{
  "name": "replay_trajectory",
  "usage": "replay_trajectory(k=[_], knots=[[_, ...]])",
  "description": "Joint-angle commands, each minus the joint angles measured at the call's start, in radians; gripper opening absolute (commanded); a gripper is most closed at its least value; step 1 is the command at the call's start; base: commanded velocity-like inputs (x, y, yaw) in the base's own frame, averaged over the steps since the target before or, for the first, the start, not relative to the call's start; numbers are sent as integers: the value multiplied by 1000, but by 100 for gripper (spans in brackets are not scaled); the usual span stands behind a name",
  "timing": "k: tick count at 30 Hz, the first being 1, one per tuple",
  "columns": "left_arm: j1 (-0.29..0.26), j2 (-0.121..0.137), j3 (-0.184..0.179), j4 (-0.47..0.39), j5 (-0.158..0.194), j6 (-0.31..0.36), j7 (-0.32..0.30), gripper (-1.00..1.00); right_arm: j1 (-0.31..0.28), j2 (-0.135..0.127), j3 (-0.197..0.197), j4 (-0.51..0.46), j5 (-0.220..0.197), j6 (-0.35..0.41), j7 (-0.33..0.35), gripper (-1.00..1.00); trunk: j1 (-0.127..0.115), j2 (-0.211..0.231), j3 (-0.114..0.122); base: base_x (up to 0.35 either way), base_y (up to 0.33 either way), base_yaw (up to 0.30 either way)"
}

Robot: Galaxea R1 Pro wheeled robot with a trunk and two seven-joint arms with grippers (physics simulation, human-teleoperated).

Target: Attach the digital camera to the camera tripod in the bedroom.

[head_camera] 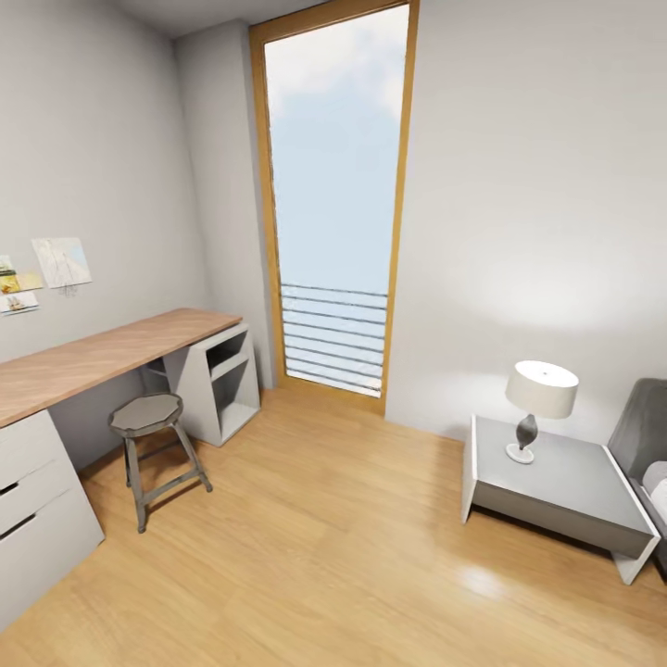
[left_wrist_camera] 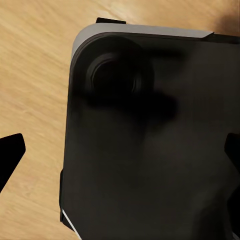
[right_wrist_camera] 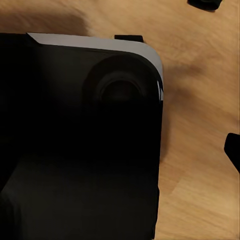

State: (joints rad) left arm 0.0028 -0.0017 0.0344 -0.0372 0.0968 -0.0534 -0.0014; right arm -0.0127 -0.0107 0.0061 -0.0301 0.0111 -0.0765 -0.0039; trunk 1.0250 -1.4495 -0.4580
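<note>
So in the head view the robot was looking at a corner of the bedroom: a long desk with a light wood top (head_camera: 102, 357) over white drawers along the left wall, a grey metal stool with an octagonal seat (head_camera: 146, 413) tucked in front of it, a tall wood-framed window with a slatted rail (head_camera: 335, 204) in the corner, and a low grey-and-white nightstand (head_camera: 565, 491) with a white-shaded lamp (head_camera: 539, 394) on the right. Neither camera nor tripod turned up there, so I couldn't say where they were. My guess is a small compact camera would be light, rigid and a bit slick, best pinched across the flat body, away from lens and button, and the tripod top-heavy enough to tip if bumped. The bed was cut off at the right edge. In the left wrist view, the robot's own dark rounded base with a round recess (left_wrist_camera: 150, 140) sat over the light plank floor (left_wrist_camera: 35, 75); black tips poked in at both edges, too little to tell whether that pincer was spread or pressed together. The right wrist view was the same story, dark base (right_wrist_camera: 80, 140) over the floor (right_wrist_camera: 200, 100), one black sliver at the edge, so again I couldn't tell.
</note>
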Motion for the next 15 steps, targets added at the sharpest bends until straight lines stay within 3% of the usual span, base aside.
replay_trajectory(k=[1,15], knots=[[0,0,2,-1,9,-1,0,100,-1,0,0,1,1,-3,0,100,0,0,-1,0,-61,0],[0,0,2,-1,9,-2,0,100,-1,0,0,1,2,-4,0,100,0,0,-1,0,-15,0]])
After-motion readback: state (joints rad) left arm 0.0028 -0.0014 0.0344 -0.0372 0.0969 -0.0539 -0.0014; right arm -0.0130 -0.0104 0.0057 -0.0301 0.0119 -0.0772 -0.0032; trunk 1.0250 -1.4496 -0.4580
